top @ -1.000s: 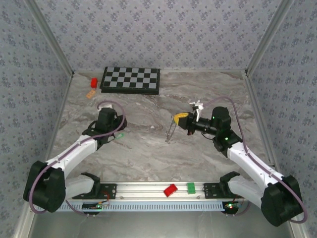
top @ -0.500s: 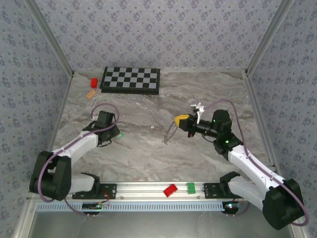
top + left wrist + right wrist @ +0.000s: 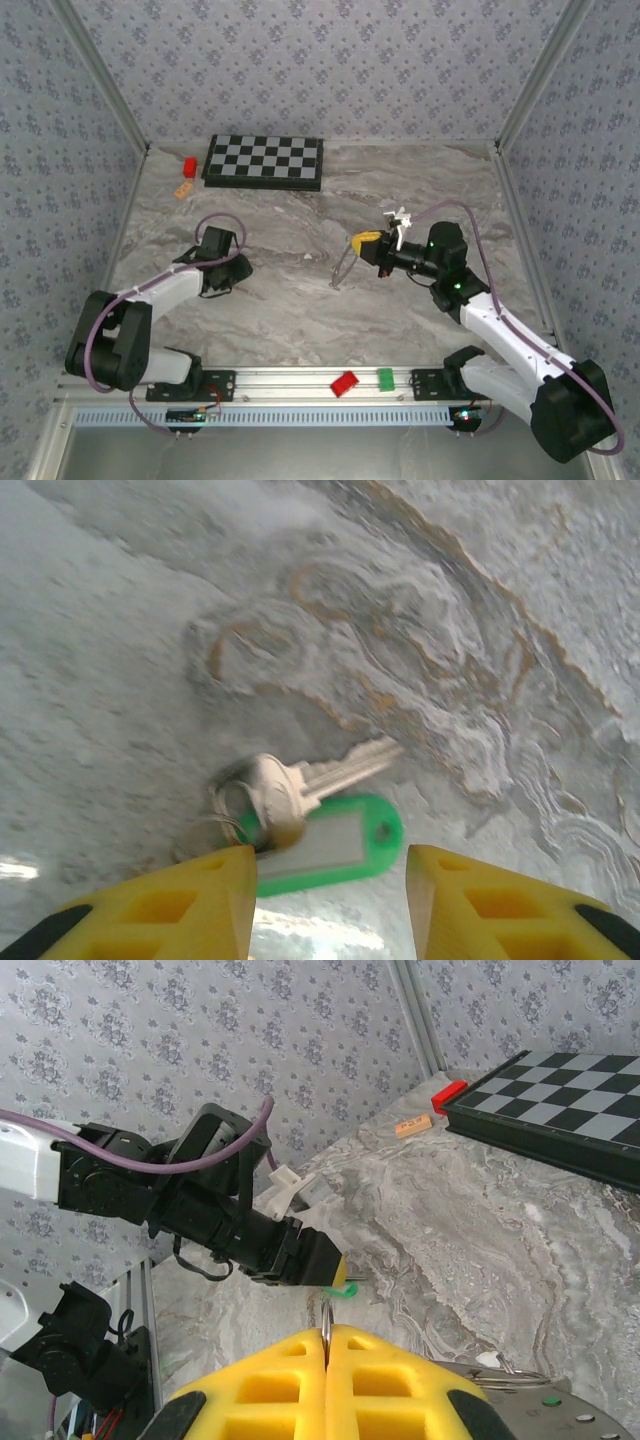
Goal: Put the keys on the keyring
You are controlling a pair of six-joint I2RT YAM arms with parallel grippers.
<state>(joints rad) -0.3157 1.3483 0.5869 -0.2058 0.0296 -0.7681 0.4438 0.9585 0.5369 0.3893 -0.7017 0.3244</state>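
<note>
The key (image 3: 322,775), a silvery one joined by a small wire loop (image 3: 225,802) to a green plastic tag (image 3: 335,842), lies flat on the marble table (image 3: 120,630), directly below the left end effector (image 3: 328,860). In the left wrist view the key and tag sit in the gap between the two yellow fingers (image 3: 180,905). The round head of the key is close to the inner edge of one finger, the blade points away from the end effector, and one end of the tag is hidden behind that finger. The left end effector is partly open: its fingers stand clearly apart, low over the table, and they hold nothing. I cannot tell whether a finger touches the tag. The keyring (image 3: 343,268) is well apart from the left end effector, on the side of the right arm. It hangs down from the right end effector (image 3: 365,241), above the table, and from the top it appears as a thin grey line. The right end effector is fully closed, and in the right wrist view its two yellow fingers are pressed together with the thin metal edge of the keyring between them. A chessboard (image 3: 264,161) lies at the far edge of the table, beyond both end effectors.
</note>
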